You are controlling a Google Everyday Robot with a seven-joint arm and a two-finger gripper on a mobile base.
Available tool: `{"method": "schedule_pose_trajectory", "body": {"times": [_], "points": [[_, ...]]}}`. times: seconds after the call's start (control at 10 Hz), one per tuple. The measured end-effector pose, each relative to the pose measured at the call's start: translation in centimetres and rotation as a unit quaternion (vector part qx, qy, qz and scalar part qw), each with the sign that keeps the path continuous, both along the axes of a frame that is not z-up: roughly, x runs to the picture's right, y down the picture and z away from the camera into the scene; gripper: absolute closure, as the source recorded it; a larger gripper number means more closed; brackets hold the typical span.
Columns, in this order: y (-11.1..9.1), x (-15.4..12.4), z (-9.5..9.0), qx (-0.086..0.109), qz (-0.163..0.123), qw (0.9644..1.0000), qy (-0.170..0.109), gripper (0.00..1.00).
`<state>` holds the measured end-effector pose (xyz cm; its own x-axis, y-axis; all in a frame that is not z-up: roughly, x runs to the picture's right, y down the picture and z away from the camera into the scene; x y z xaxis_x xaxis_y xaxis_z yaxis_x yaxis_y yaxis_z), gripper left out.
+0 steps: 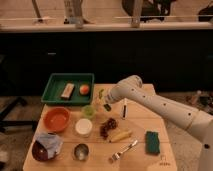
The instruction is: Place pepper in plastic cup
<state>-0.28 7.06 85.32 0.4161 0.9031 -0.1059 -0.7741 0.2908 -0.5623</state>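
My gripper [104,101] is at the end of the white arm that reaches in from the right, above the middle of the table. It is shut on the small dark green pepper [101,93], which sticks up out of the fingers. The translucent light-green plastic cup [88,111] stands upright on the table just below and to the left of the gripper. The pepper is in the air, a little right of the cup's rim.
A green tray [54,86] at the back holds a block and an orange fruit. An orange bowl [56,119], a white container [83,127], a metal cup [80,151] and a blue bag [46,145] are at the left front. Grapes [107,127], a yellow piece [120,135], a utensil [123,149], a green sponge [152,141] and a dark stick [124,107] are to the right.
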Motion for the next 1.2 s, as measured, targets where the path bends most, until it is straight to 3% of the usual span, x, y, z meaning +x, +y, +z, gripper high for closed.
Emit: {"method": "schedule_pose_trajectory", "body": {"times": [0.2, 0.4, 0.8, 1.0, 1.2], "points": [[-0.1, -0.3, 0.0, 0.001, 0.006, 0.9999, -0.009, 1.00], [-0.6, -0.7, 0.1, 0.001, 0.028, 0.9983, -0.052, 1.00], [-1.3, -2.0, 0.4, 0.006, 0.054, 0.9933, -0.102, 1.00], [-1.4, -2.4, 0.3, 0.019, 0.062, 0.9904, -0.122, 1.00], [-1.2, -2.5, 0.0, 0.042, 0.069, 0.9849, -0.153, 1.00]]}}
